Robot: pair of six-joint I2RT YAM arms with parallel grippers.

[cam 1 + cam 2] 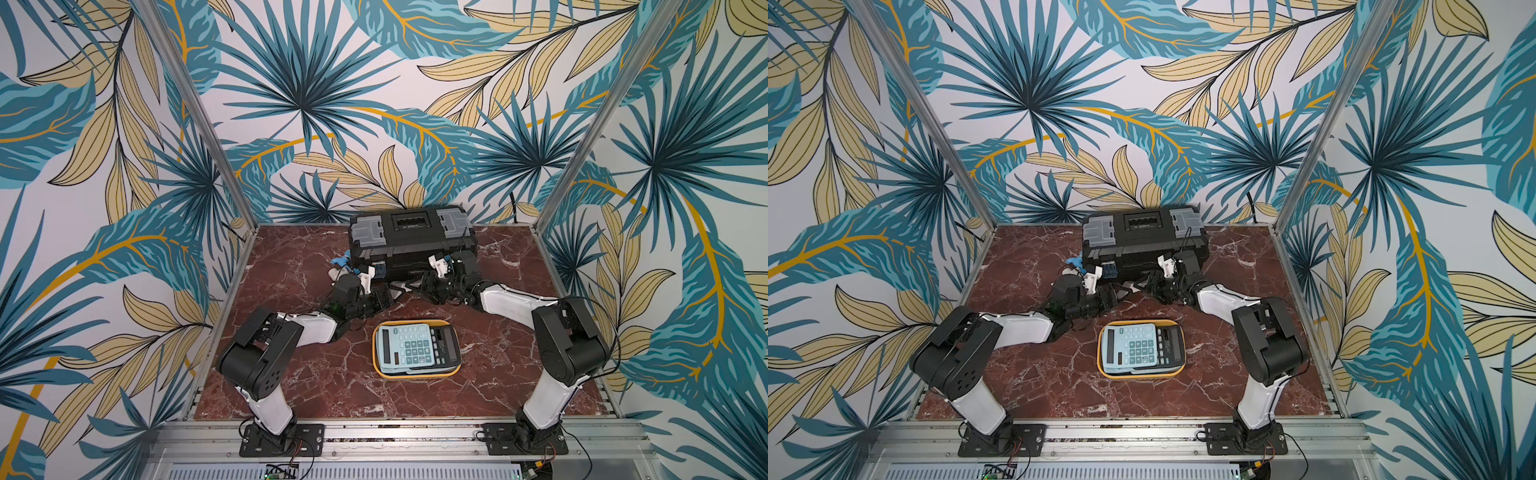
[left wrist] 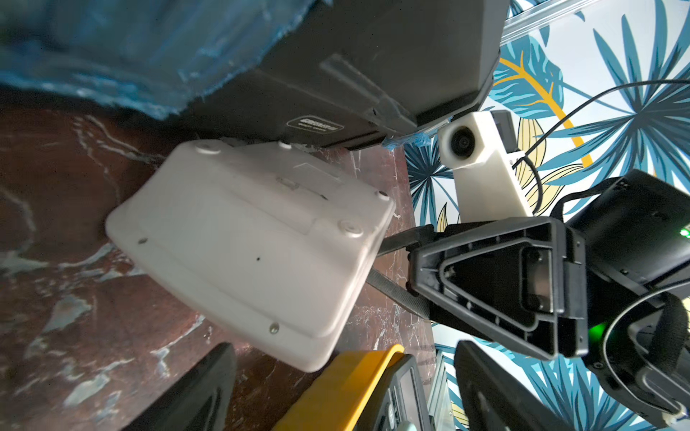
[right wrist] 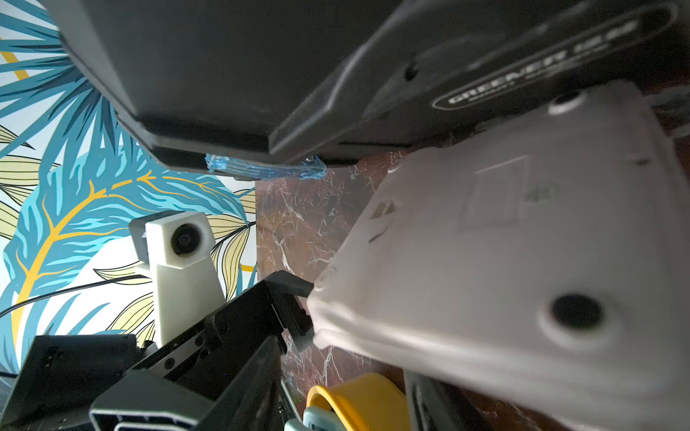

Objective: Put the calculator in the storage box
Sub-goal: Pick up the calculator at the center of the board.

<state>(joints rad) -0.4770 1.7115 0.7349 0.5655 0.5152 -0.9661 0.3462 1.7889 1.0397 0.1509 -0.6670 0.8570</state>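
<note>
On the red-brown marble surface [image 1: 291, 374], between leaf-print walls [image 1: 291, 104], the left gripper's [image 2: 343, 350] jaws gape wide about one corner of the white calculator [image 2: 246, 246]. The right gripper's [image 2: 384, 263] jaws, partly open, straddle its edge; whether either grips I cannot tell. In both top views the grippers hide nearly all of it; it sits tilted, pale underside showing, just beside the black toolbox [image 1: 409, 241], outside the yellow storage box [image 2: 343, 388], which holds a light-blue calculator [image 1: 409, 345] and a black calculator [image 1: 446, 345].
</note>
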